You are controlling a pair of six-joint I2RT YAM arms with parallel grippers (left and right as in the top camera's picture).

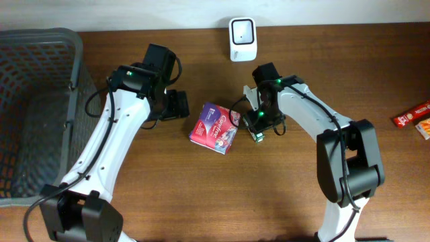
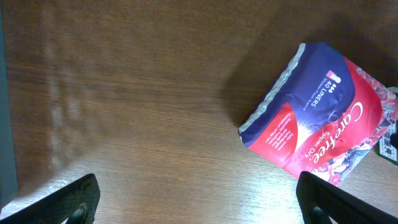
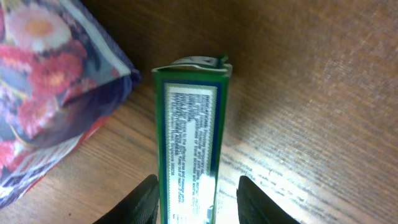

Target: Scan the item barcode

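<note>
Right end effector [image 3: 198, 200]: fingers straddle a green box [image 3: 189, 134], one on each long side. The finger [image 3: 148, 200] on the pack side looks to be against the box. The other finger shows a strip of bare wood between itself and the box. So it is partly closed around the box and not clamped on it.

Box: lies on the tabletop [image 1: 201, 195], just right of centre, directly under the right end effector. Its narrow face with small dark print on a white panel is turned toward the wrist camera, and a crumpled flap shows at the far end. The print is too fine to read, and I cannot make out a barcode. From overhead only a small green-and-white corner shows below the fingers.

Pack [image 1: 215, 128]: red and purple, marked "Carefree", lying flat just beside the box on its left. Whether they touch I cannot tell.

Left end effector [image 2: 199, 204]: fully open and holding nothing. It hangs over bare wood to the left of the pack and apart from it.

Scanner [image 1: 242, 30]: white, upright at the far edge of the tabletop, well apart from the box and beyond it.

Basket [image 1: 77, 74]: dark mesh, at the far left. Two snack packets [image 1: 411, 115] lie at the far right edge, one red and one orange, the orange one cut off by the frame.
</note>
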